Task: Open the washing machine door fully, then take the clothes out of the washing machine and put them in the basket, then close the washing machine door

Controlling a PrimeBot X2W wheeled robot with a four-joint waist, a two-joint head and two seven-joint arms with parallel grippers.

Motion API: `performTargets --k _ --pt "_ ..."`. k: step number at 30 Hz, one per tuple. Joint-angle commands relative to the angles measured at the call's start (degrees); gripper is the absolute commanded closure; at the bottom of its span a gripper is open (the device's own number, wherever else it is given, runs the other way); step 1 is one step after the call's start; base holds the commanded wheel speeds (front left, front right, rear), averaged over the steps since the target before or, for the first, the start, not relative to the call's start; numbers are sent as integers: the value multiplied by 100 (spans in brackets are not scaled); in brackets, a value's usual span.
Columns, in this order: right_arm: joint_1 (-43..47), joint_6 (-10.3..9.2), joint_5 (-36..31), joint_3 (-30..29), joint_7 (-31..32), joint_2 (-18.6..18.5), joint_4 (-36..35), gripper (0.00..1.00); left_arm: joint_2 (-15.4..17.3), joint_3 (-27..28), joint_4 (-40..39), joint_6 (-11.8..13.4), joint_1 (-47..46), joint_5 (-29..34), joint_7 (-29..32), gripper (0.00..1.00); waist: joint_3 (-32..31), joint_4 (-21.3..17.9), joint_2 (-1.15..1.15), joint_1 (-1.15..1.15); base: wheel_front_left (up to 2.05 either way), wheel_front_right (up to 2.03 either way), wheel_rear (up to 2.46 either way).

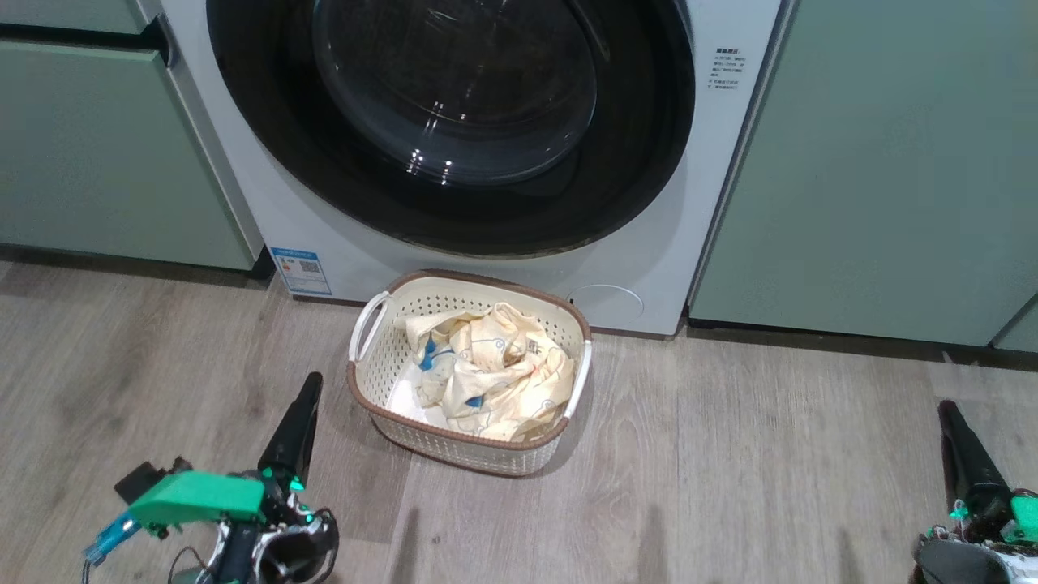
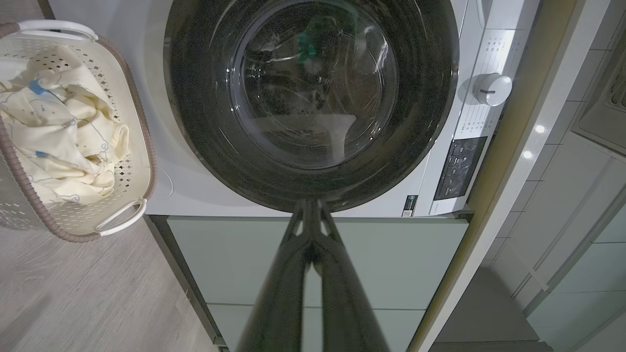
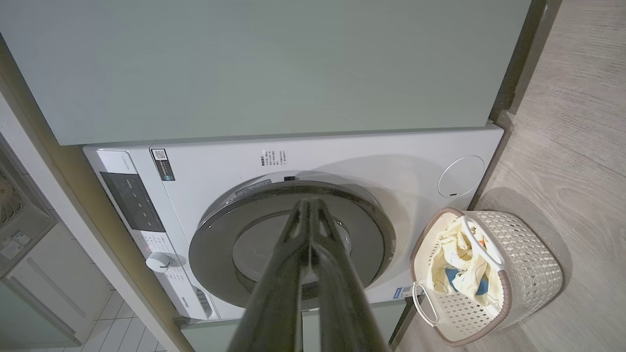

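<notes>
Clothes [image 1: 486,369] lie beyond our left gripper [image 1: 310,385] and right gripper [image 1: 949,410], both closed and empty, inside the basket [image 1: 454,450], and behind it the washing machine door [image 1: 268,146] looks slightly ajar, so we judge it still has to be pushed shut.

Front-loader at floor level: white washing machine [image 1: 649,243] w/ small blue label [image 1: 302,271] at lower left of its front & round service flap [image 1: 612,304] at lower right; washing machine door [image 1: 454,105], glossy black w/ bulging clear porthole at ctr, slightly ajar; basket [image 1: 470,456], cream perforated plastic, brown rim, white handles, upright on wood floor [image 1: 730,454] just in front of the machine, below the door; clothes [image 1: 495,377], pale cream-yellow w/ blue marks, crumpled inside it.
</notes>
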Motion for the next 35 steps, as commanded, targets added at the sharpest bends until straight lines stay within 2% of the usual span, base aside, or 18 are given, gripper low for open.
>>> performTargets --k 1,35 --pt "-324 8 -36 90 34 -31 -182 100 41 224 -159 -42 -322 54 31 100 0 0 0 0 0 0 0" --pt "-325 8 -47 76 46 -21 -181 100 37 230 -159 -42 -323 59 36 100 0 0 0 0 0 0 0"
